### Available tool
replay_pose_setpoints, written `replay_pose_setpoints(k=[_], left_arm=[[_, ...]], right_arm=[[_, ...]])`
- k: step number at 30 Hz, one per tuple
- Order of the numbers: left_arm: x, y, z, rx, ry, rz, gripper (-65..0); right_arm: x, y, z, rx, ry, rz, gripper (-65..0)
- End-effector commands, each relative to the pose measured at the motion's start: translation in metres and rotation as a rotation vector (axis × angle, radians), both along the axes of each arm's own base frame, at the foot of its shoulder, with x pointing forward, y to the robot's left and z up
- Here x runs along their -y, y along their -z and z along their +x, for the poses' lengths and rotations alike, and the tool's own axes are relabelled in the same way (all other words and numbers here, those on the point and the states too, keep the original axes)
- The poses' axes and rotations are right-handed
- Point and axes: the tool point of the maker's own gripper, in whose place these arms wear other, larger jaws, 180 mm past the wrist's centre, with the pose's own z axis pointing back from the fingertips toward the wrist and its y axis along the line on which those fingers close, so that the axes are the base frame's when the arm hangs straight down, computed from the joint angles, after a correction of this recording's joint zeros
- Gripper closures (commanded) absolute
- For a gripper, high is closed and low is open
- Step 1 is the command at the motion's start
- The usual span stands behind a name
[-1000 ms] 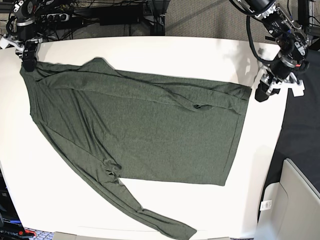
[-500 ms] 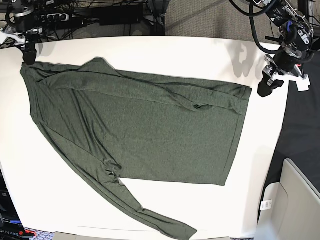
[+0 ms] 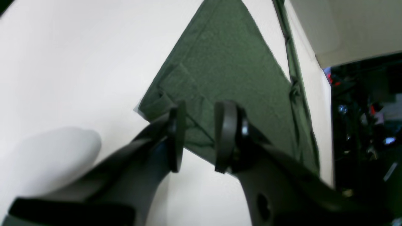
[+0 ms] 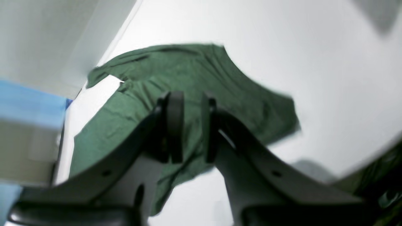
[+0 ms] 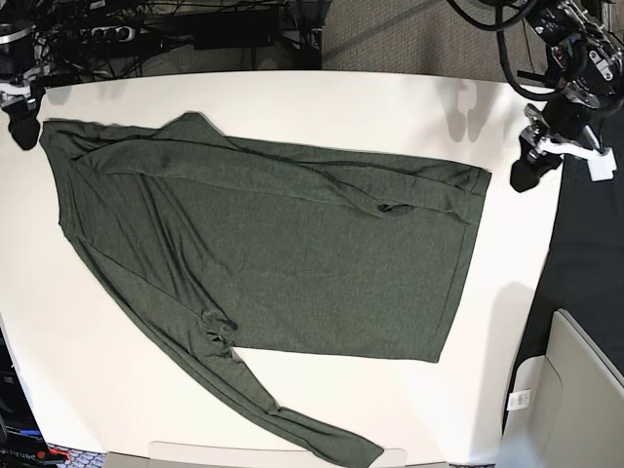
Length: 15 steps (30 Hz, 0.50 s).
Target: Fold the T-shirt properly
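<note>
T-shirt lies spread flat across the white table, reaching from the far left corner to near the right edge; one long sleeve trails down to the near edge. Left gripper hangs over the table's right edge, just beside the shirt's corner, not touching it; jaws apart, nothing between them. Right gripper sits at the far left corner, just off the fabric; jaws slightly apart, empty.

base view overhead, wrist views low behind claws, all sharing t-shirt
</note>
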Motion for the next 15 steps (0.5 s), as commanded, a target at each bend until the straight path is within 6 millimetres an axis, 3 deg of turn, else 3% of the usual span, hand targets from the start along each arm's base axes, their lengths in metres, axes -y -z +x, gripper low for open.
replay_pose_setpoints(k=[1,9,15], left_arm=[[0.003,-0.014,0.009,0.042,0.031,0.009,-16.6],[0.016,-0.019,0.028,0.045,0.138,0.050,-16.6],[0.033,-0.013,0.043,0.024,0.230,0.046,-16.6]], right_arm=[[0.003,-0.023,0.008,0.057,-0.020,-0.062,-11.1],[0.019,-0.052,0.044,0.087,-0.048,-0.222,-11.1],[0.008,-0.054,0.078,0.058,-0.110,-0.328,-11.1]])
